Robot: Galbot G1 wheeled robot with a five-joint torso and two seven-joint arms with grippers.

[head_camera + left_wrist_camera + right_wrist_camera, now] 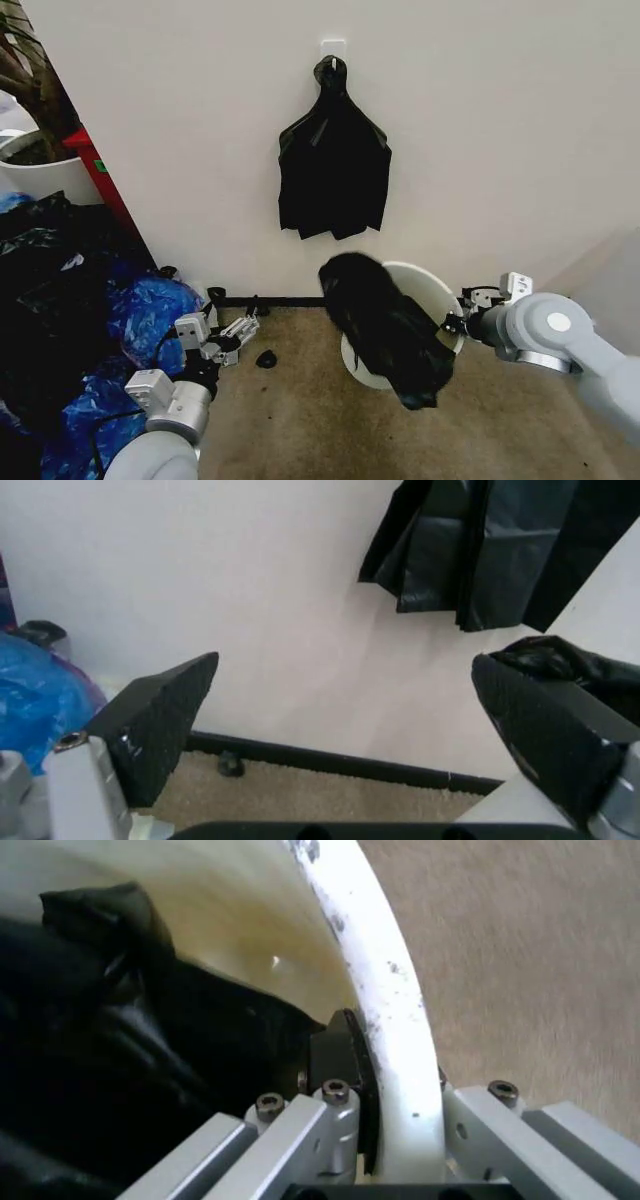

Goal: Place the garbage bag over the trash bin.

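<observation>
Draping across the bin (425, 283) at centre right of the head view, the bag (385, 325) lies as a bunched dark mass over the near-left part of the rim and hangs down the outer wall toward the carpet (300, 420). Judged from this, the task is partly done: the bag is on the bin, but its mouth is not spread around the rim, and the far and right rim remain bare white. The right gripper (458, 318) is at the right rim; in its wrist view the jaws straddle the rim wall (400, 1065), one pad inside against the bag, pinching the rim. The left gripper (238, 335) hovers at lower left, fingers (160, 720) spread wide and empty, well apart from the bin. Remaining: open the bag and pull its edge over the full rim.
</observation>
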